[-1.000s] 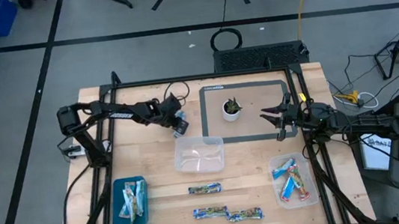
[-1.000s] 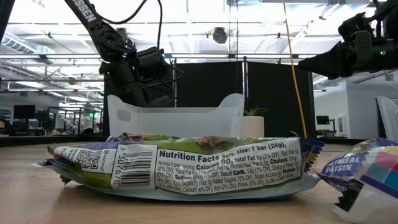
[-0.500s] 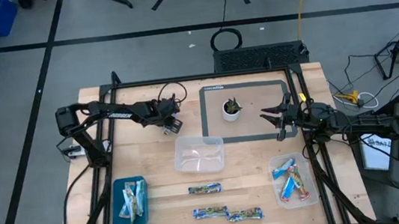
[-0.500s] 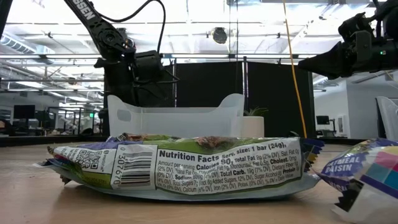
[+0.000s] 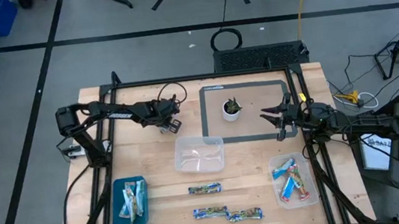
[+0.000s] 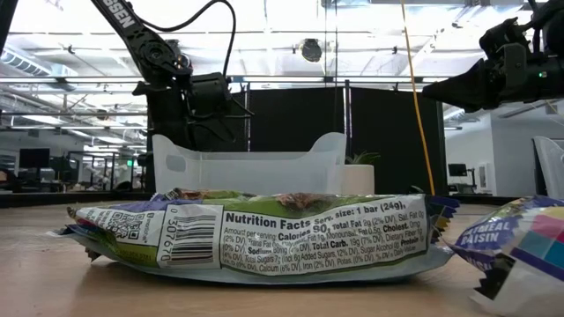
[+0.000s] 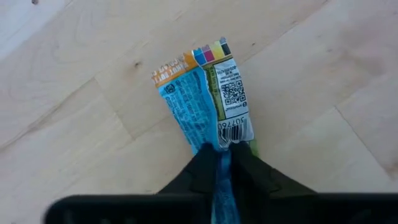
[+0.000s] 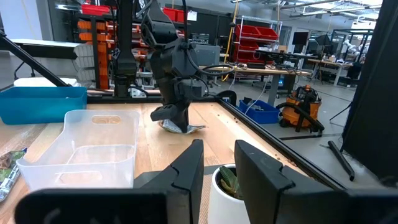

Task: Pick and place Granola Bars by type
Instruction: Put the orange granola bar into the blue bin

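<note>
- Left gripper (image 7: 222, 163) is clamped on a blue bar (image 7: 202, 99) lying on the table (image 5: 143, 145).
- Lift it straight, carry to the tray (image 5: 117, 212).
- Right gripper (image 5: 279, 118), fingers apart, empty, waits.

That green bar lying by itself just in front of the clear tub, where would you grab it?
Across its narrow middle, coming straight down from above. The green bar lies flat on the table, long and slim, so fingers can straddle its short width. The space around it is free: the clear tub sits behind it, two more bars nearer the front edge.
</note>
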